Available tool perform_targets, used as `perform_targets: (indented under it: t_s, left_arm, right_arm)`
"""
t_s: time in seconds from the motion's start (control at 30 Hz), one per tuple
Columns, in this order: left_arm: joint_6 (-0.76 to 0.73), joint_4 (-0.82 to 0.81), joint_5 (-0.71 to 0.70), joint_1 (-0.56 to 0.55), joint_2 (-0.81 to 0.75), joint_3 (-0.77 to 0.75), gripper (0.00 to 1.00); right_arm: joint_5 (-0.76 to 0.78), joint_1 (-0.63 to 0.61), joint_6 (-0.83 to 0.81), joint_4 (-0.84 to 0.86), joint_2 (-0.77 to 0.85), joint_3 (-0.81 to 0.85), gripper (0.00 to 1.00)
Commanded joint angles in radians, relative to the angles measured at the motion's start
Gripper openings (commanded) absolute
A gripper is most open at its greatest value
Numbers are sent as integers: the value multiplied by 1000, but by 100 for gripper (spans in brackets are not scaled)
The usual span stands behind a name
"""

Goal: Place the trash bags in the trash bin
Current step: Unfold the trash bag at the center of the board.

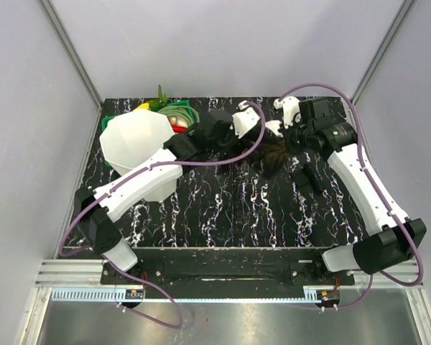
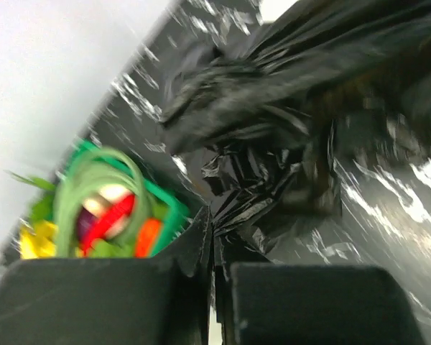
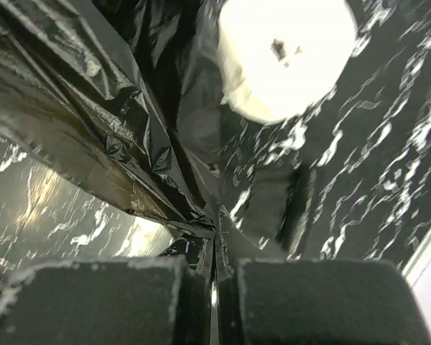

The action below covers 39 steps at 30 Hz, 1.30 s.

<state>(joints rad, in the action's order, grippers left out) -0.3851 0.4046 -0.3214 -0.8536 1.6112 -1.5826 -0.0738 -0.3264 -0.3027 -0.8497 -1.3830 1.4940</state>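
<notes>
Top view: trash bin [image 1: 138, 144] stands upright at the left rear of the worktop [image 1: 237, 208], w/ green basket [image 1: 178, 115] just behind it. L arm [image 1: 140, 183] reaches past the bin's right side; R arm [image 1: 359, 172] comes in from farther right. Trash bag [image 1: 273, 154] is a dark crumpled heap right of the bin, apart from it and not inside, between the two arm tips. White roll [image 1: 273, 128] sits just behind the bag, also right of the bin. Grip can't be read from up here.

L wrist view: L fingers [image 2: 93, 302] are clenched, w/ a thin fold of the bag's film pinched in the slit between them. Rest of the bag bunches straight ahead of the tips, spreading up & to the right. Basket is off to the left, blurred, w/ toy veg in it.

R wrist view: R fingers [image 3: 93, 302] are also clenched, grasping a pleat of the bag. From the pinch the glossy film fans out ahead & to the left. Roll lies beyond the bag, ahead & slightly right, on the worktop.
</notes>
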Motion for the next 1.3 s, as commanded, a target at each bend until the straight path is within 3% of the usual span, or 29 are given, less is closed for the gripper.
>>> perform_targets:
  t_s: [0.0,0.2,0.43,0.73,0.83,1.0,1.13,1.27]
  left_arm:
    - [291,354,212,73,33,-65,0]
    - [382,497,442,221,168,-215,0]
    - [356,426,378,284,383,-597,0]
    - [88,-182,157,320,426,-758,0]
    - [45,-317,125,335,449,-870,0]
    - [-33,-597,130,350,383,-875,0]
    - [-89,-673,168,349,360,-959,0]
    - [-190,-717,202,312,349,-1033,0]
  right_arm:
    - [-72,-3,76,-159,-49,-35,0]
    - [-124,29,66,-207,-217,43,0]
    - [-49,76,50,-114,-473,435,0]
    - [107,84,-139,401,-513,711,0]
    - [127,90,-179,436,-566,892,0]
    - [128,93,-216,510,-614,1136,0]
    - [138,93,-199,635,-561,1167,0]
    - [134,87,-153,756,-441,1082,0]
